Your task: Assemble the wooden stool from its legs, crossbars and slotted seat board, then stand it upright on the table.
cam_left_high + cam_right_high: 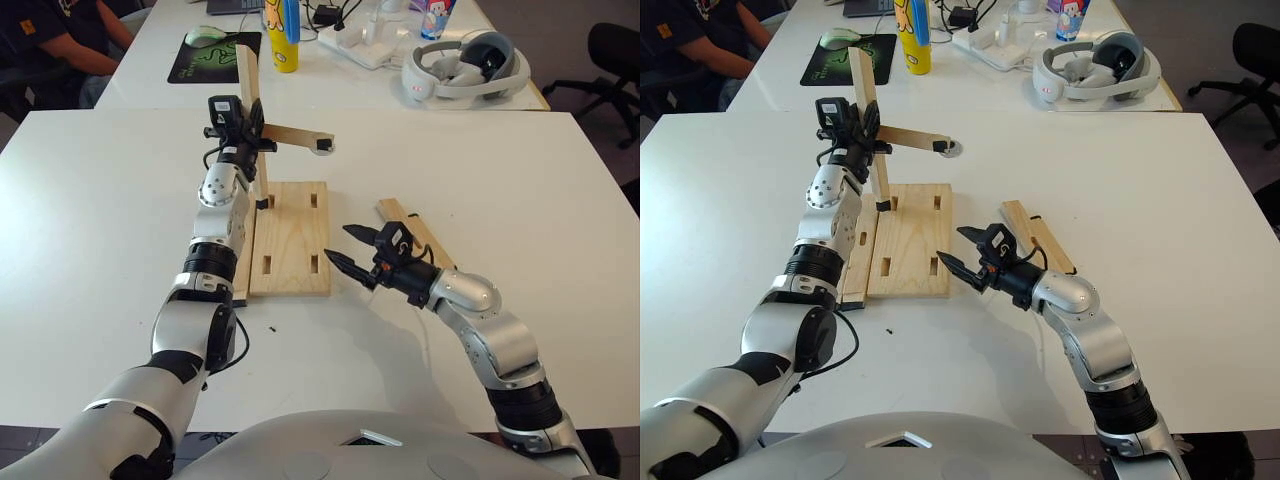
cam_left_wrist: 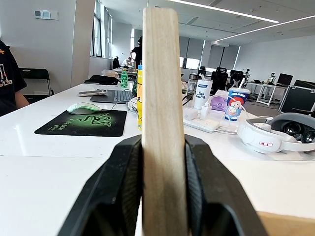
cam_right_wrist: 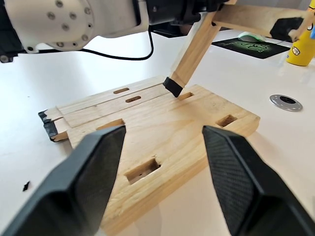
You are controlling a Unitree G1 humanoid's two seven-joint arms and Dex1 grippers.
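My left gripper is shut on a wooden leg and holds it nearly upright; a crossbar sticks out from it to the right. The leg's black-capped foot rests at a far slot of the slotted seat board, which lies flat. In the left wrist view the leg runs straight up between the black fingers. My right gripper hangs open just right of the board's near corner, nothing between its fingers. A second slotted leg piece lies along the board's left edge.
Another wooden piece lies flat behind my right gripper. A small black bit sits near the front. On the far table stand a yellow bottle, a mouse pad and a headset. A round grommet is set into the table.
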